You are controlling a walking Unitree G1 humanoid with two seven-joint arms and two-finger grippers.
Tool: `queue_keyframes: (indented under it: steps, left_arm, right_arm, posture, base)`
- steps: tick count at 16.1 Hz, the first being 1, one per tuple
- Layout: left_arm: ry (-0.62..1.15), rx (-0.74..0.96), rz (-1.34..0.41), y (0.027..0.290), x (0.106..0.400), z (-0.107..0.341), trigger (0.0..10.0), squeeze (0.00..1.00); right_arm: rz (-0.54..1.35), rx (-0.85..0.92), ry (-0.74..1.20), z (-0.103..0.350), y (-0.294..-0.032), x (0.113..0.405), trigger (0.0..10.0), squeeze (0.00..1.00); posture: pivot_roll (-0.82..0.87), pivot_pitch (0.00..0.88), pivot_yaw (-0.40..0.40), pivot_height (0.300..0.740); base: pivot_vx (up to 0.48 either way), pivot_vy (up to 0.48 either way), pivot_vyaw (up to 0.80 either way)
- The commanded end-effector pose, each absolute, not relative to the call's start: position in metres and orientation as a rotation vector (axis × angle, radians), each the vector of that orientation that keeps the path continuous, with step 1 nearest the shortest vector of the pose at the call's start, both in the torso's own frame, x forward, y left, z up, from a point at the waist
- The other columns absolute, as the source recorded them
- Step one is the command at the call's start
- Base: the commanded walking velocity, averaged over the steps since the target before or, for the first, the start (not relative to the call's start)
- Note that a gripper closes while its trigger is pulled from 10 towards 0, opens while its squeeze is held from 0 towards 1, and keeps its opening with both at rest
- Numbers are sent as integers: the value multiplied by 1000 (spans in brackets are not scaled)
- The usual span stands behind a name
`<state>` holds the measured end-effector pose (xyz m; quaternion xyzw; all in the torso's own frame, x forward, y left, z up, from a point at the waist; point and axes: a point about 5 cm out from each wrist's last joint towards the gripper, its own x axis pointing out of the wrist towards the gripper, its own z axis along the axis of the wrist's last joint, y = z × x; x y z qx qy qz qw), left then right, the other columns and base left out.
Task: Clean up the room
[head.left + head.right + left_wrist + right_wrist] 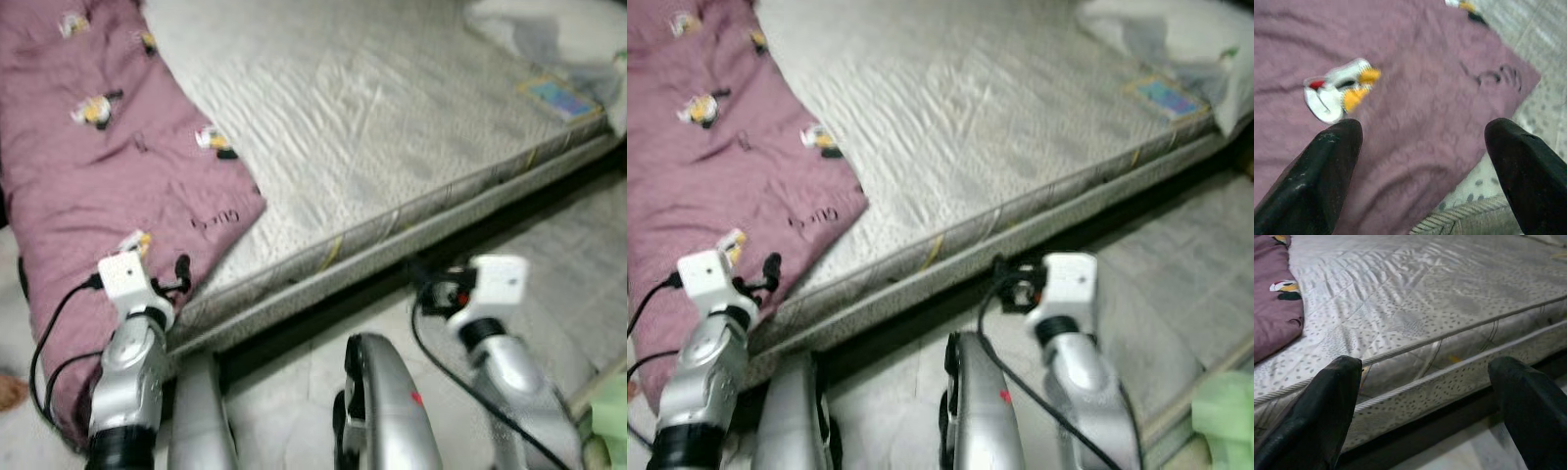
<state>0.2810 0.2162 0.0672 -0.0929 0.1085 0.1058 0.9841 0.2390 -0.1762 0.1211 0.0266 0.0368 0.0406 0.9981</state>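
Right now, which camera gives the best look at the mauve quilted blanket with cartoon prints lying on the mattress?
The left eye view: the mauve quilted blanket shows nearly whole, draped over the grey mattress edge. The right eye view shows the same. The left wrist view gives a blurred close-up between the open left gripper fingers. The right wrist view catches just a corner.

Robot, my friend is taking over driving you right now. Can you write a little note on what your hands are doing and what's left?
Left end effector: open, holding nothing, over the pink blanket near its corner.
Right end effector: open, holding nothing, facing the mattress edge.
The blanket lies spread on the mattress, draping over the near edge. A small blue packet and white bedding sit at the far corner.
Done: nothing visibly tidied.
Left: probably the blanket first.
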Motion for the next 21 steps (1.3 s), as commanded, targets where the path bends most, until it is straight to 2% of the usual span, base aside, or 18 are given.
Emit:
queue_keyframes:
  steps: [1, 5, 8, 9, 12, 14, 16, 19, 21]
  left_arm:
    - [227, -170, 214, 219, 284, 66, 10000, 0]
    - [126, -183, 384, 237, 286, 76, 10000, 0]
    - [64, -158, 430, 247, 283, 87, 10000, 0]
    - [89, -157, 444, 251, 282, 84, 10000, 0]
    - [379, -146, 444, 256, 292, 45, 10000, 0]
    - [410, -152, 412, 250, 303, 43, 10000, 0]
    - [484, -106, 285, 233, 320, 44, 10000, 0]
    - [464, -6, 48, 191, 335, 49, 10000, 0]
    - [462, 45, -48, 174, 335, 47, 10000, 0]
  right_arm:
    - [82, 36, 79, 125, -179, 232, 10000, 0]
    - [64, 15, 126, 121, -190, 223, 10000, 0]
    - [69, 11, 136, 120, -189, 226, 10000, 0]
    - [78, 8, 139, 119, -187, 228, 10000, 0]
    - [81, 2, 138, 119, -185, 233, 10000, 0]
    - [92, -7, 139, 120, -185, 232, 10000, 0]
    - [95, -17, 144, 120, -191, 233, 10000, 0]
    - [96, -17, 124, 123, -190, 240, 10000, 0]
    - [97, -15, 118, 124, -188, 244, 10000, 0]
  posture:
    - [-138, 229, -33, 532]
    - [-167, 234, -37, 532]
    - [-146, 223, -42, 532]
    - [-137, 218, -40, 532]
    - [-147, 212, -36, 532]
    - [-153, 204, -36, 532]
    - [-163, 189, -30, 532]
    - [-154, 169, -16, 532]
    - [-148, 159, -12, 532]
  base:
    - [0, 0, 0]
    - [0, 0, 0]
    - [0, 0, 0]
    - [0, 0, 0]
    - [0, 0, 0]
    - [0, 0, 0]
    - [0, 0, 0]
    - [0, 0, 0]
    - [0, 0, 0]
